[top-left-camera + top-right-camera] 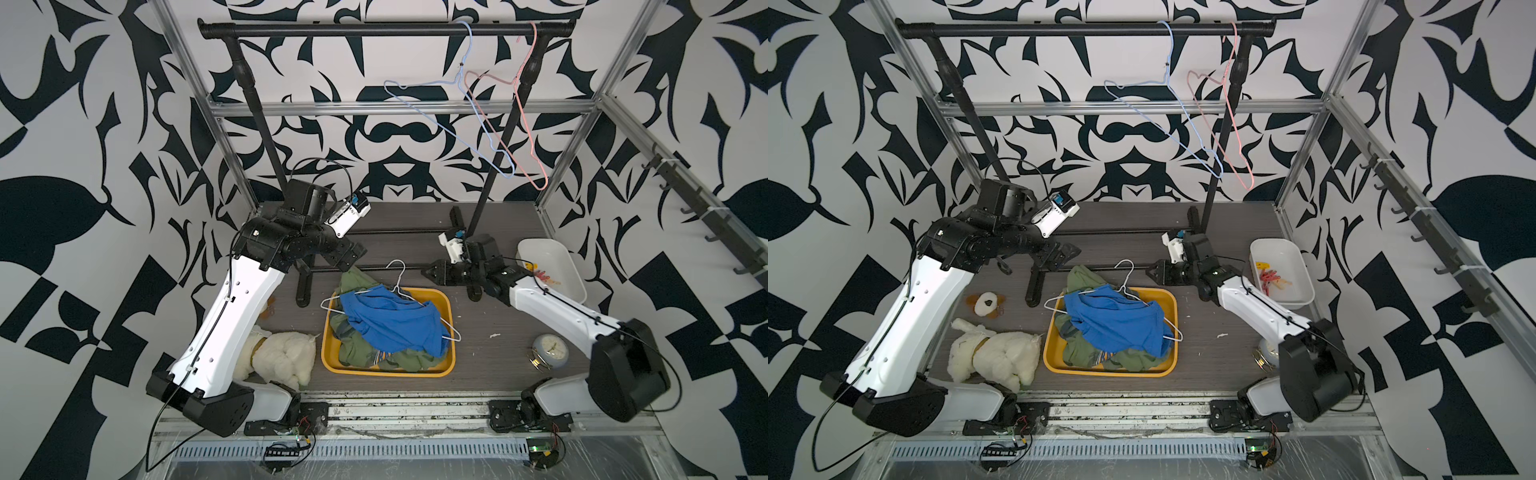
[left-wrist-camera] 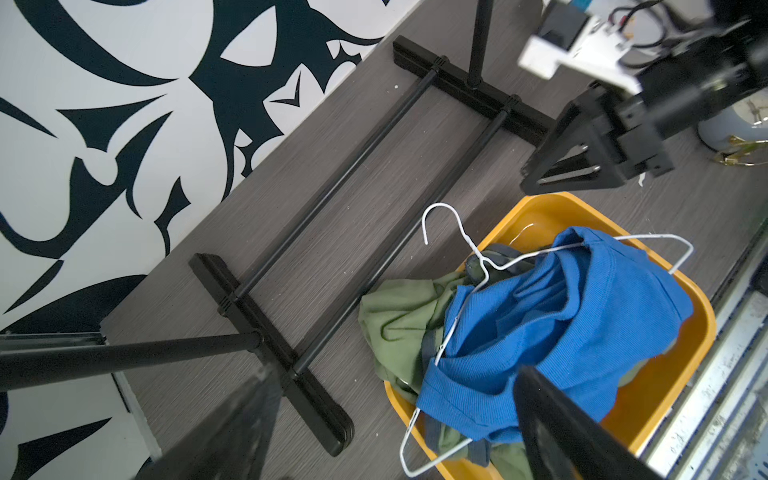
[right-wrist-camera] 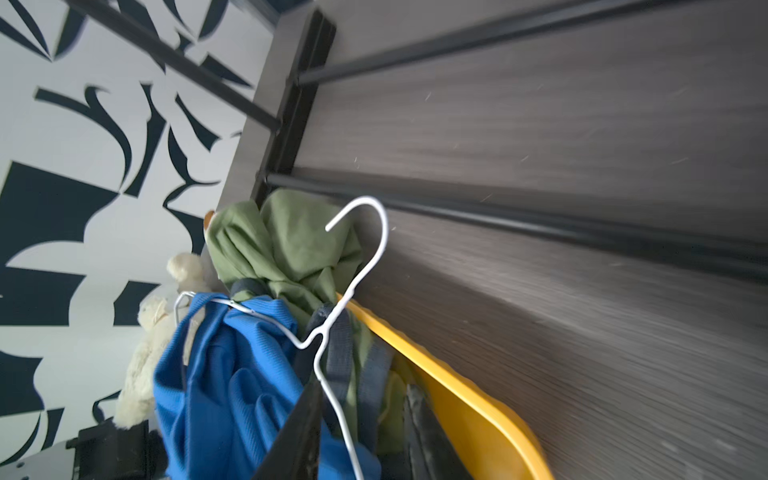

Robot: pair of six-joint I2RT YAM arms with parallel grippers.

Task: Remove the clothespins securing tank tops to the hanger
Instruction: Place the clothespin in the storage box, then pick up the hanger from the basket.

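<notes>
Tank tops, blue over olive, fill the yellow plastic bin, white wire hanger overhanging its rim. Left gripper jaws spread wide; right gripper jaws slightly parted, above bare table.

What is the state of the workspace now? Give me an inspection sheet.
Surface: grey tabletop, a few white scraps.
Job's things: tank tops heaped in the yellow bin, blue one topmost, threaded on the white hanger; clothespins lie in the white tray; none seen on the clothes.
Clutter: plush toy, alarm clock.
Grippers: left gripper wide open, empty; right gripper jaws narrowly apart, empty.
Cables: black cable loops over the left wrist; none seen snagged.
Surroundings: black rack with blue hanger and pink hanger, both bare; patterned walls.
</notes>
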